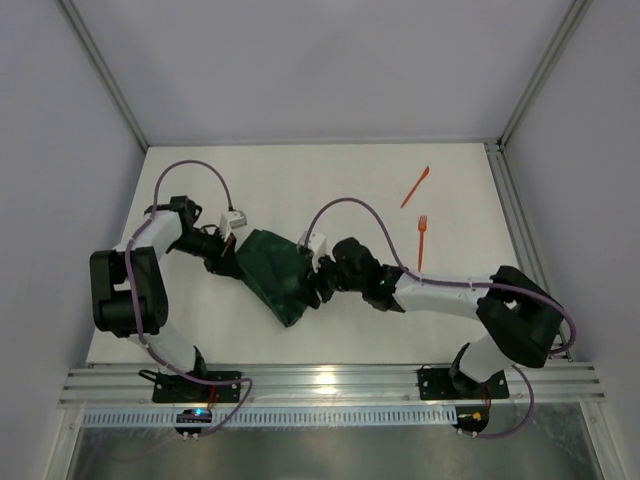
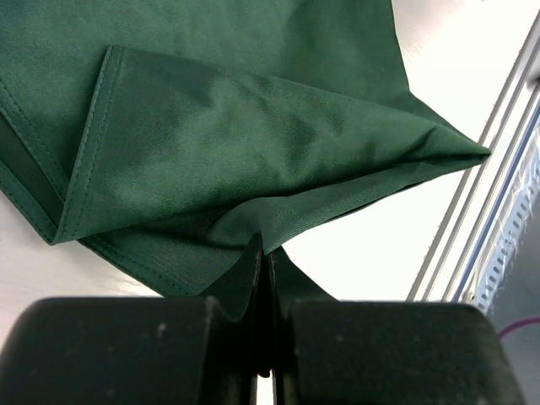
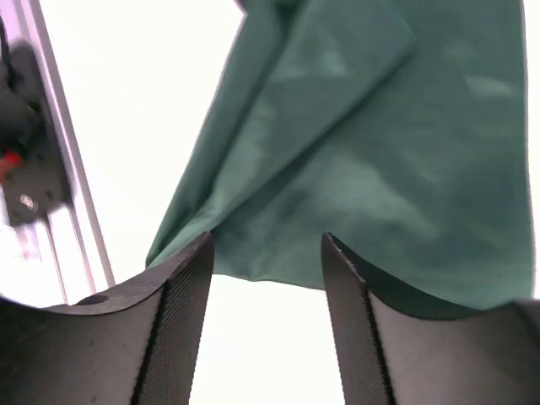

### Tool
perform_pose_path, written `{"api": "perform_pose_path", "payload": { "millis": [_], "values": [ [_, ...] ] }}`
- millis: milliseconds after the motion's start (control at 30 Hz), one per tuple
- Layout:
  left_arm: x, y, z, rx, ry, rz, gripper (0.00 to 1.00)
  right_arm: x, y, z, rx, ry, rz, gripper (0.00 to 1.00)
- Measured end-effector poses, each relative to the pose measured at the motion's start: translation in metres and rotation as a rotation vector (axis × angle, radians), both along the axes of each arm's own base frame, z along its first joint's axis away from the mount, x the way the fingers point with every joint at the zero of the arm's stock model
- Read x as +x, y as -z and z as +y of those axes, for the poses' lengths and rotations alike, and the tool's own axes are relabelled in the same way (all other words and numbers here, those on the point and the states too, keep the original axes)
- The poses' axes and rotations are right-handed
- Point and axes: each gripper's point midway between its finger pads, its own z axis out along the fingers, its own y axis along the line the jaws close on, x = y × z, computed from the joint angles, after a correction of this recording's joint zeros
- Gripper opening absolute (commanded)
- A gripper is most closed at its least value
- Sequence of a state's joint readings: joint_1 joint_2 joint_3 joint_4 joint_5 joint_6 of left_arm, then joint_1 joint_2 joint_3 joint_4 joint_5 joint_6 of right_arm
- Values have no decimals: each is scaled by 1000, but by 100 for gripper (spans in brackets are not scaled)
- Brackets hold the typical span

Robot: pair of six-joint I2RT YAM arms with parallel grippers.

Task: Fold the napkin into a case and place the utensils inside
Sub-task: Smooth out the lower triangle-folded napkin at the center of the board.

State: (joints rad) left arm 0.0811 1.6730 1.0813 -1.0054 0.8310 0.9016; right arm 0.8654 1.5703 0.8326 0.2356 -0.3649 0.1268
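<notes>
Napkin long axis upper-left to lower-right, frame centre | my left hand pinches its left edge | right hand parted, empty, at right edge | utensils upper right, nearer right arm

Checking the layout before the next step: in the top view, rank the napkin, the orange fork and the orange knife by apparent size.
1. the napkin, by far the largest, bunched between the two arms.
2 and 3. the orange fork and the orange knife look about the same length; too close to rank.
</notes>
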Motion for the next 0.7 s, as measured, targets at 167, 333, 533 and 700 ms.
{"api": "perform_pose_path", "payload": {
  "millis": [167,333,533,700],
  "values": [
    [-4,2,0,-1,0,13,0,-70,26,5,-53,-119,-203,76],
    [-5,3,0,-1,0,17,0,-74,46,5,-114,-91,-289,79],
    [-5,3,0,-1,0,18,0,-80,60,22,-166,-102,-398,80],
    [-5,3,0,-1,0,18,0,-81,69,23,-200,-104,-431,81]
  ]
}}
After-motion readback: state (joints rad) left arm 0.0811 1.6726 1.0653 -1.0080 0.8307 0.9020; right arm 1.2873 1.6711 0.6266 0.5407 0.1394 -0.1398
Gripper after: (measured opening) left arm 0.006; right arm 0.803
